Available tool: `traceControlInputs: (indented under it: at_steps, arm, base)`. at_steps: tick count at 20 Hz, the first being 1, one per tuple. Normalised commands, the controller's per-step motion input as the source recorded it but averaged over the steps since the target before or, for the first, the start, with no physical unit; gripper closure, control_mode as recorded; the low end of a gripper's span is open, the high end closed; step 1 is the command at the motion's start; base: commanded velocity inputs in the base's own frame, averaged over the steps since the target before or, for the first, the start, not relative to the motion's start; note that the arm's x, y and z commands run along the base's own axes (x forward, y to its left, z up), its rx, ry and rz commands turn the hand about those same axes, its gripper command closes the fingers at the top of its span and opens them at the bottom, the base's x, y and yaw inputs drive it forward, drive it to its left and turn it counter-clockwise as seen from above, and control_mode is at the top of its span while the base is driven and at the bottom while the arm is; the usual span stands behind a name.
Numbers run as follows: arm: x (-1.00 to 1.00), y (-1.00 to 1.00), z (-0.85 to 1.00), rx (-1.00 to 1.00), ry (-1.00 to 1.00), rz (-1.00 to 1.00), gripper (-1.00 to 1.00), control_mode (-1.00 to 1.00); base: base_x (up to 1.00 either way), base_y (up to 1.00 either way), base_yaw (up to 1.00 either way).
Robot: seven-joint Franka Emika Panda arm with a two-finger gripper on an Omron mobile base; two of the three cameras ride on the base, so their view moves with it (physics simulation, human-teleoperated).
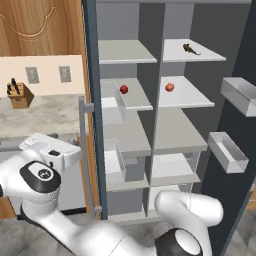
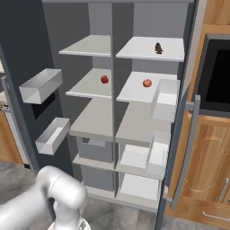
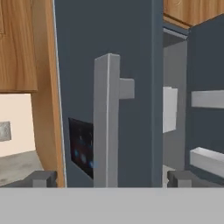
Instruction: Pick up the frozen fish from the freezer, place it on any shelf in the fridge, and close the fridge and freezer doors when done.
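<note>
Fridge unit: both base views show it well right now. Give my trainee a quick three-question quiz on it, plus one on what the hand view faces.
1. True or false: the fish lies on a top shelf.
2. The tall doors stand: A both open, B both shut, C one open and one shut.
3. Fill in: in the hand view the open pincer faces a long grey bar ____.
Key: 1 true; 2 A; 3 handle.
</note>
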Motion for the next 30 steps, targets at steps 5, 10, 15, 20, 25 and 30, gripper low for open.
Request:
traceControlInputs:
  at_steps: [5,10,15,20,25,30]
  arm:
    - [0.91,0.37,-0.21,-0.01,0.0,-0.11,-1.0,-1.0]
    - [0.52,0.07,-0.1,0.0,0.0,-0.05,-1.0,-1.0]
    - [0.44,-0.17,-0.03,0.0,0.0,0.0,-1.0,-1.0]
    - [0.61,-0.29,0.0,0.0,0.0,0.0,-1.0,-1.0]
    - [0.38,-0.48,0.0,0.0,0.0,0.0,-1.0,-1.0]
    - [0.11,-0.83,0.0,0.0,0.0,0.0,-1.0,-1.0]
  base:
    - [0.0,0.0,0.0]
    - [0.0,0.0,0.0]
    - [0.0,0.0,0.0]
    - [0.0,0.0,0.0]
    - [0.0,0.0,0.0]
    - [0.0,0.0,0.0]
